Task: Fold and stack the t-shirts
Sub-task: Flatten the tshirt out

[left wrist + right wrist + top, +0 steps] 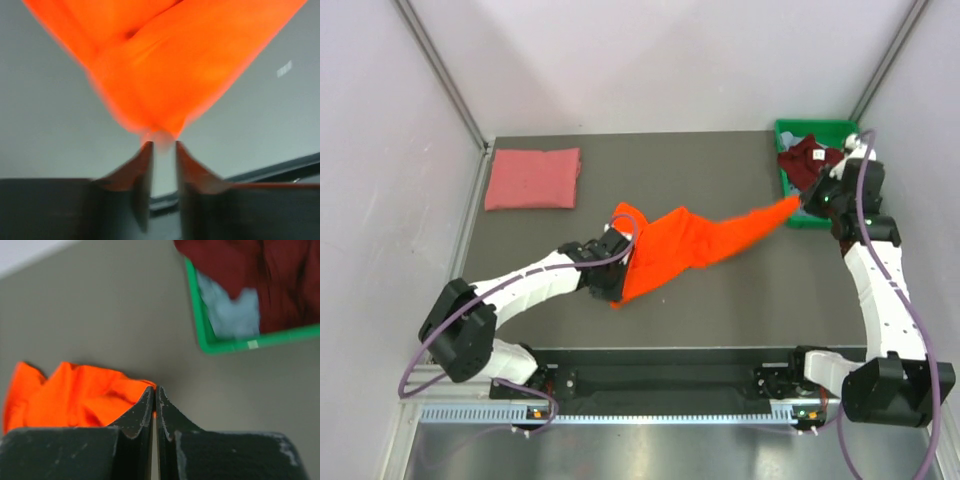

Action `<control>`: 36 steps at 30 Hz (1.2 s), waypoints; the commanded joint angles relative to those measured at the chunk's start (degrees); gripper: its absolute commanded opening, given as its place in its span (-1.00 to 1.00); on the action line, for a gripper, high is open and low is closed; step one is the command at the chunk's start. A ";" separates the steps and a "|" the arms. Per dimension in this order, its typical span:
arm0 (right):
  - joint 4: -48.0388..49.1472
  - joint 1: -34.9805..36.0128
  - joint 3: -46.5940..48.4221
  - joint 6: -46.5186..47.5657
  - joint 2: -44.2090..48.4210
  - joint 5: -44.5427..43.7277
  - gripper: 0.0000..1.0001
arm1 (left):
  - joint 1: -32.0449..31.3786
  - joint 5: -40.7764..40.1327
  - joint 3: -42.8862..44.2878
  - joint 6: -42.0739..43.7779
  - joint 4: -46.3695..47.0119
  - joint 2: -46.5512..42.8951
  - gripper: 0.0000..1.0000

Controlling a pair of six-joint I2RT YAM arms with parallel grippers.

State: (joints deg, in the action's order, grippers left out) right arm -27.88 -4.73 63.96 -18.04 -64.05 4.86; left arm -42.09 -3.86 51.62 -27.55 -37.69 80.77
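Note:
A bright orange t-shirt (690, 245) hangs stretched across the middle of the table between my two grippers. My right gripper (803, 203) is shut on its right tip, and orange cloth (75, 395) shows between the closed jaws (155, 389). My left gripper (618, 245) is at the shirt's left end. In the left wrist view its jaws (162, 145) stand a narrow gap apart, with the orange cloth (165, 65) tapering to a point just beyond the fingertips. A salmon pink t-shirt (532, 178) lies folded at the back left. A dark maroon t-shirt (807, 160) and a pale blue-grey one (232, 315) lie in the bin.
The green plastic bin (820, 127) stands at the back right corner, right behind my right gripper; its rim (200, 325) is close in the right wrist view. Grey walls enclose the table on the left, back and right.

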 commanded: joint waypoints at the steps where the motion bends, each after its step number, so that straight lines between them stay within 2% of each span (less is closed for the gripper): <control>1: -1.92 -1.24 -3.05 1.25 2.44 -3.63 -1.00 | 0.42 5.80 -1.87 -3.04 3.42 -3.33 -0.25; 3: -2.09 -1.60 -3.67 1.78 2.44 -3.63 -1.00 | 2.43 6.05 -0.64 -1.81 3.24 -5.70 -0.07; 4: -2.09 -1.68 -3.76 2.39 2.44 -3.55 -1.00 | 6.01 7.10 -0.12 0.02 3.59 -6.41 -0.03; 8: -0.08 -2.03 -4.20 3.28 2.97 -1.62 -1.00 | 14.56 13.95 1.29 6.18 6.14 -5.73 0.00; 12: 2.29 -2.04 -4.37 3.80 3.14 1.72 -1.00 | 15.89 15.89 3.58 12.07 7.19 0.16 -0.02; 15: 4.06 -2.04 -4.81 3.72 3.14 2.96 -1.00 | 16.95 21.50 7.61 16.02 4.83 6.66 -0.04; 17: 4.67 -2.04 -4.81 3.63 2.88 3.92 -1.00 | 16.95 25.64 11.46 21.91 2.02 11.74 -0.06; 18: 4.94 -2.12 -4.81 3.63 2.71 4.36 -1.00 | 17.04 25.65 12.45 23.67 -0.17 13.08 -0.06; 22: 7.39 -2.12 -5.16 3.10 2.44 7.79 -1.00 | 17.04 26.10 14.47 26.14 0.87 16.34 -0.05; 26: 8.36 -2.12 -5.08 3.36 2.44 9.55 -1.00 | 17.04 20.48 16.15 27.02 -0.71 18.89 -0.06; 36: 10.21 -2.21 -5.78 2.84 1.39 12.36 -1.00 | 17.04 16.87 13.25 26.93 -1.16 17.40 -0.02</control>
State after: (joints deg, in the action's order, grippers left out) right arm -22.15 -6.17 58.43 -15.14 -62.74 15.35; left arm -25.36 14.61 65.43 -1.80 -38.26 99.15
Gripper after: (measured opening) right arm 0.008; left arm 0.490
